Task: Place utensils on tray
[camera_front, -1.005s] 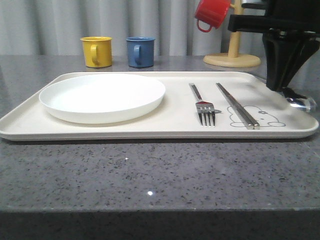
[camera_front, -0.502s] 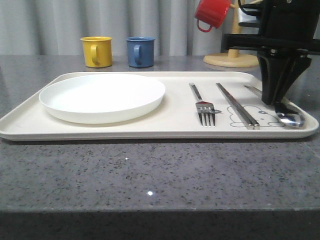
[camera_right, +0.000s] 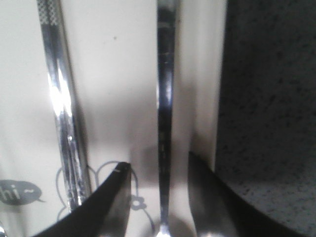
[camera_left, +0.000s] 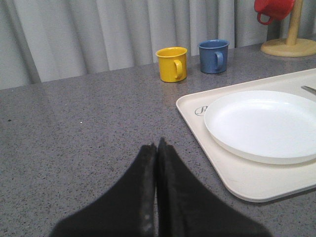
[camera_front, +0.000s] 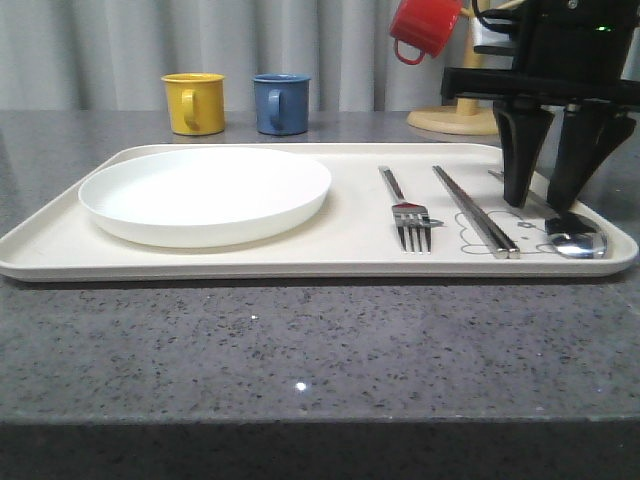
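Three utensils are lying side by side on the cream tray (camera_front: 350, 262): the fork (camera_front: 404, 210), then the chopsticks (camera_front: 476, 212) at its 3 o'clock, then the spoon (camera_front: 574, 240) at the tray's right edge, its bowl pointing toward the front rim. The white plate (camera_front: 205, 193) is taking up the tray's left half.

The right end effector (camera_front: 547, 200) is hanging directly over the spoon with its fingers spread wide, one on each side of the handle. In the right wrist view the handle (camera_right: 165, 98) is running up between the two dark fingers (camera_right: 111, 202) with pale tray showing on both sides, so nothing is being gripped. The spoon is resting close beside the rim, with the grey desk (camera_right: 271, 98) just past it.

The left end effector (camera_left: 157, 148) is sitting pressed closed and carrying nothing, over bare desk well to the 9 o'clock side of the tray.

To my eye the placing is looking complete, and the risk is in the retreat. The fingers are straddling the handle closely, so any sideways drift while lifting could be catching it and flicking the spoon over the low rim onto the desk, or knocking it into the chopsticks. A straight rise seems safest.
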Motion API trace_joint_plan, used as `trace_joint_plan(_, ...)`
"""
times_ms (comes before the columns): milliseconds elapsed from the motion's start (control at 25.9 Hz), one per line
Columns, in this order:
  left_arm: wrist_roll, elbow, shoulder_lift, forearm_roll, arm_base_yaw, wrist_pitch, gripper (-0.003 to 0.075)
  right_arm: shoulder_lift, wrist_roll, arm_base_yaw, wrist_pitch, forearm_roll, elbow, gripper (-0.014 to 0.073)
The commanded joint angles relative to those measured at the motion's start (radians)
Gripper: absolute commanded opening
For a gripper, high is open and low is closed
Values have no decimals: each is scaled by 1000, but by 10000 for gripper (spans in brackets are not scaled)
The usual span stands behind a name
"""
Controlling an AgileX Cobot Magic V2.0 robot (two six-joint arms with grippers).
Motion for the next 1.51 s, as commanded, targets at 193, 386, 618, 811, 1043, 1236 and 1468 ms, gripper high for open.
trace_joint_plan(193, -11, -28, 11, -9, 3, -82, -18, -231, -74, -2, -6, -14, -98, 349)
trace_joint_plan(386, -11, -28, 11, -9, 3, -82, -18, -347, -182, -2, 6, -45, -92, 237)
trace_joint_plan(618, -11, -28, 11, -9, 3, -82, -18, -526, -202, -2, -167, -123, 46, -20)
trace_joint_plan(811, -11, -28, 11, -9, 3, -82, -18, -744, -202, -2, -412, -195, 306, -70)
trace_joint_plan(1043, -11, -28, 11, -9, 3, -82, -18, -1055, -202, -2, -705, -215, 692, -70)
trace_joint_plan(1236, -11, -28, 11, -9, 3, -82, -18, -1337, -202, -2, -904, -244, 996, -70)
trace_joint_plan(1468, -11, -28, 11, -9, 3, -82, -18, -1564, -202, -3, -955, -247, 1156, -70)
